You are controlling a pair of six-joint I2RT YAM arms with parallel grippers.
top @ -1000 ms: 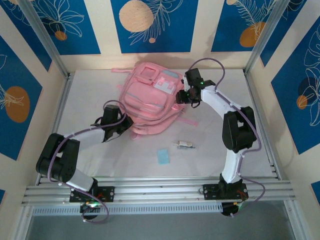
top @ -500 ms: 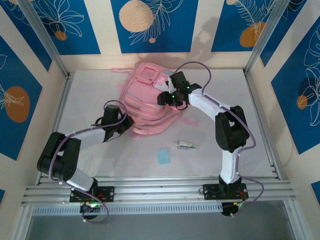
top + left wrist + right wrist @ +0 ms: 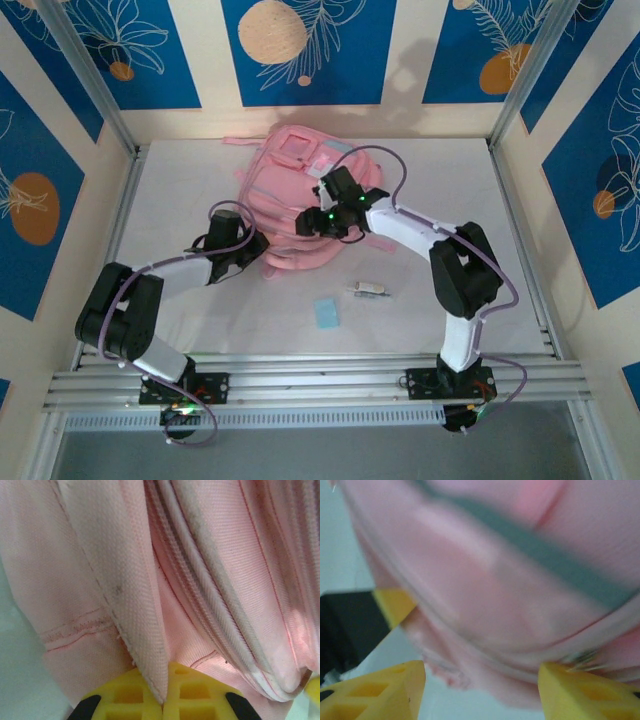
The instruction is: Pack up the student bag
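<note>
Lying on the bench, the student bag is being pinched by a fold in the left hand, while the right hand is moving spread over its front; the thin fold risks being tugged free by an uneven lift

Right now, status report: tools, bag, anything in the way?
Left tool shut on student bag fabric. Right tool open over the bag. Blue card, small white item lie loose outside the bag, clear of both arms.
</note>
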